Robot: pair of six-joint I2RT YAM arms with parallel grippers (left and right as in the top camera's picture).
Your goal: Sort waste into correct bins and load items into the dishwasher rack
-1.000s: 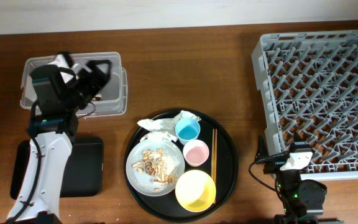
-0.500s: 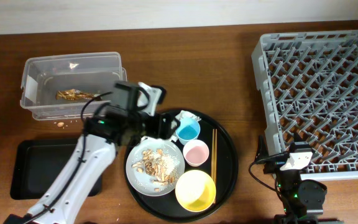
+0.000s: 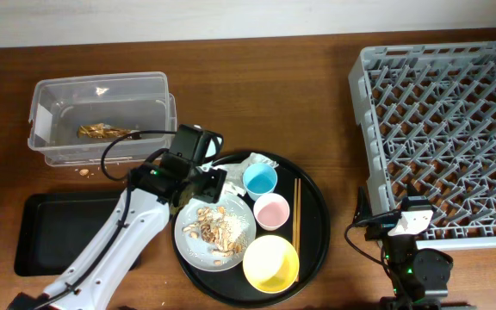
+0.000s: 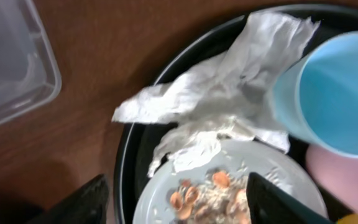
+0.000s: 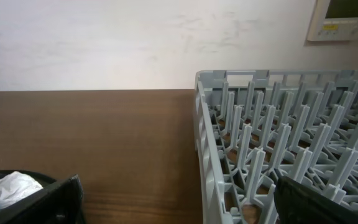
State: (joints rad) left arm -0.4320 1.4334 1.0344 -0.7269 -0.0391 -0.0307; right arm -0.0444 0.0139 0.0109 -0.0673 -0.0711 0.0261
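Blue cup (image 3: pixel 260 179), one; pink cup (image 3: pixel 271 211), one; yellow bowl (image 3: pixel 270 263), one; plate (image 3: pixel 181 231), one.

Wooden table (image 3: pixel 257 95), white wall (image 5: pixel 104 43), perhaps thermostat (image 5: pixel 344 18)

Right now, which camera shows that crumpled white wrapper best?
The left wrist view: the wrapper looms large, draped across the round black tray's rim beside the blue cup. Overhead shows it small beside the left arm. The right wrist view catches only a white corner, lower left.

Lab-like room: wooden table (image 3: pixel 300 77), wall panel (image 5: pixel 344 18)
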